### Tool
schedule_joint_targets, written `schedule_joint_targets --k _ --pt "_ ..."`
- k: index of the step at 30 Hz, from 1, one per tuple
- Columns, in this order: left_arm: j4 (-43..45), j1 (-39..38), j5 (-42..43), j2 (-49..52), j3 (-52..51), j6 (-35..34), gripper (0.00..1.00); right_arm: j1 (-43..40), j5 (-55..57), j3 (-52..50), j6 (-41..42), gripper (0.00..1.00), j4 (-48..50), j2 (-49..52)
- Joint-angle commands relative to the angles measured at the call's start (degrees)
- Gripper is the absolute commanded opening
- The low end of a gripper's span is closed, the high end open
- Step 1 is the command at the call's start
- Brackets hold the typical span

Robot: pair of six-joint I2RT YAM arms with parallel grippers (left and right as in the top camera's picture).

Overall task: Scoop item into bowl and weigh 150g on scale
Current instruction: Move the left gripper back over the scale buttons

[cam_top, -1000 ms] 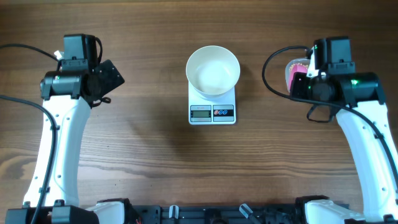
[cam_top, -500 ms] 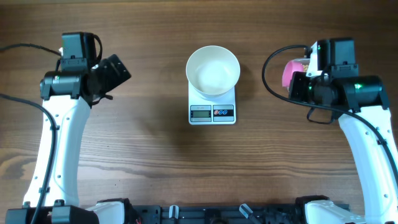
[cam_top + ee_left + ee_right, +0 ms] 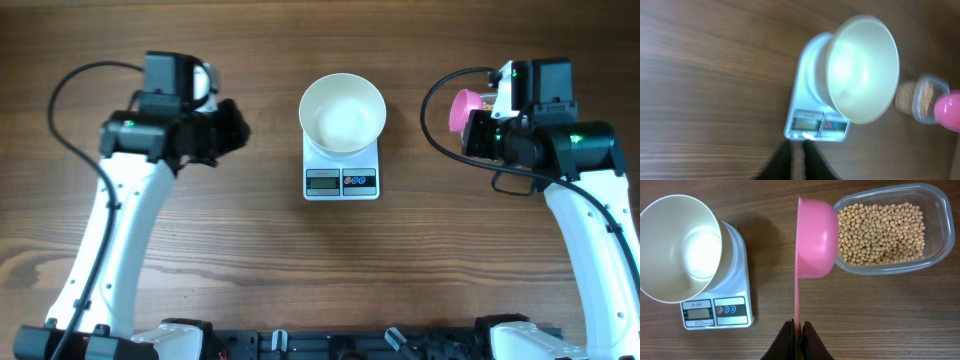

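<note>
The white bowl (image 3: 343, 112) stands empty on the white scale (image 3: 342, 181). My left gripper (image 3: 240, 128) is shut and holds nothing, just left of the bowl; in the left wrist view its tips (image 3: 799, 159) point at the scale (image 3: 815, 125) below the bowl (image 3: 862, 67). My right gripper (image 3: 799, 329) is shut on the thin handle of a pink scoop (image 3: 815, 237). The scoop is turned on edge beside the beige beans (image 3: 880, 227), so its inside is hidden. In the overhead view the scoop (image 3: 462, 108) hangs right of the bowl.
The beans lie in a clear plastic tub (image 3: 936, 210) on the wooden table, right of the scale (image 3: 730, 307) and bowl (image 3: 680, 247). In the overhead view the right arm covers most of the tub. Cables loop beside and over both arms.
My left arm has swung right toward the bowl and its jaws have gone from open to shut. The pink scoop in my right gripper has shifted slightly left.
</note>
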Motion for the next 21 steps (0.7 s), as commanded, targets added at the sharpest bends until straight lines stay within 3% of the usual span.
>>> schedule_joint_targets --k 1,8,14,21 --pt "0.0 -6.2 -2.4 3.0 0.2 -2.5 0.04 -0.1 -0.9 0.5 0.5 0.04 0.2 -1.0" --pt "4.0 -16.6 -4.3 9.5 0.2 -6.6 0.04 -0.1 -0.9 0.5 0.5 0.04 0.1 -1.0" --pt "5.9 -22.4 -11.2 13.8 0.2 -14.1 0.04 -0.1 -0.9 0.5 0.5 0.04 0.1 -1.0" --pt "8.5 -28.5 -18.8 18.6 0.2 -14.2 0.04 -0.1 -0.9 0.5 0.5 0.04 0.1 -1.0"
